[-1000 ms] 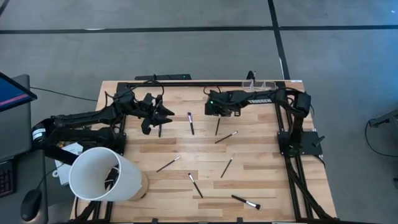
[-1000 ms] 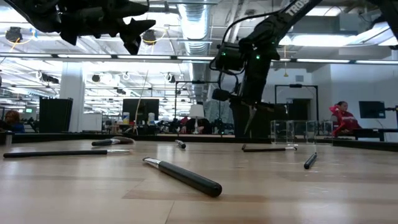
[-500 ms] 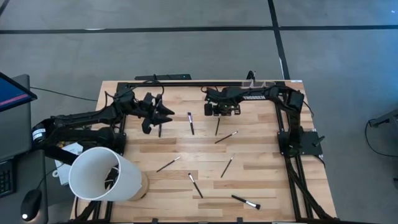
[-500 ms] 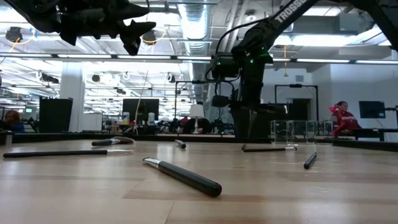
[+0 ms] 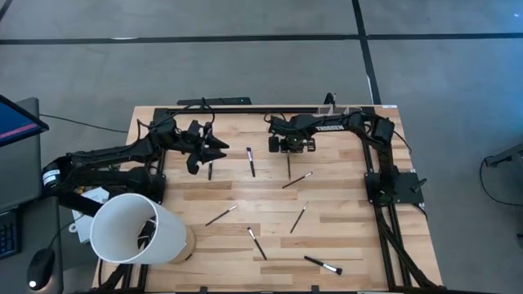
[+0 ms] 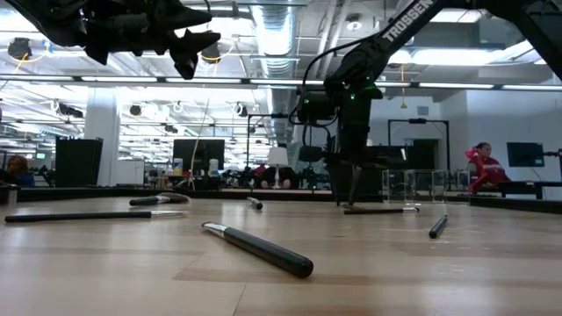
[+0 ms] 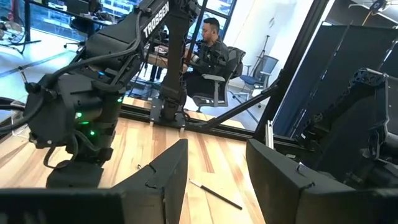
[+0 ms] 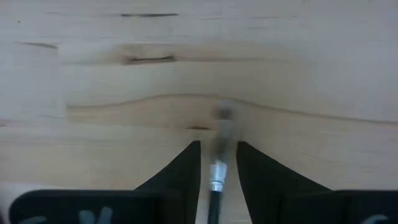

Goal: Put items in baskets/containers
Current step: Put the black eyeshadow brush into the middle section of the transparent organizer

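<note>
right gripper [image 5: 288, 150] stands low over the table near the far edge, fingers pointing down, closing around a makeup brush [image 8: 217, 171]; the right wrist view shows the silvery ferrule and blurred tip between the two dark fingers [image 8: 258, 177], with the wood just below. in the low view this gripper [image 6: 349, 189] hangs close above the surface.

left gripper [image 5: 214, 148] is held high over the far left part of the table, jaws apart and empty, as the left wrist view shows [image 7: 214, 180].

largest to smallest:
- table [image 5: 343, 220]: pale wood planks, dark frame rails along the far and side edges.
- white tub [image 5: 131, 229]: lying at the near left corner, mouth up toward the camera.
- clear holder [image 5: 339, 109]: small, see-through, at the far edge toward the right corner; in the low view [image 6: 413, 186] it stands upright, just beside the right gripper.
- loose brushes, all lying flat and well apart: one near the far edge, centre [image 5: 251, 162]; one just beside the brush between the right gripper's fingers; one mid-table, left [image 5: 221, 216]; one mid-table, right [image 5: 298, 219]; one toward the near edge [image 5: 257, 243]; one with a pale tip by the near edge [image 5: 324, 265].
</note>
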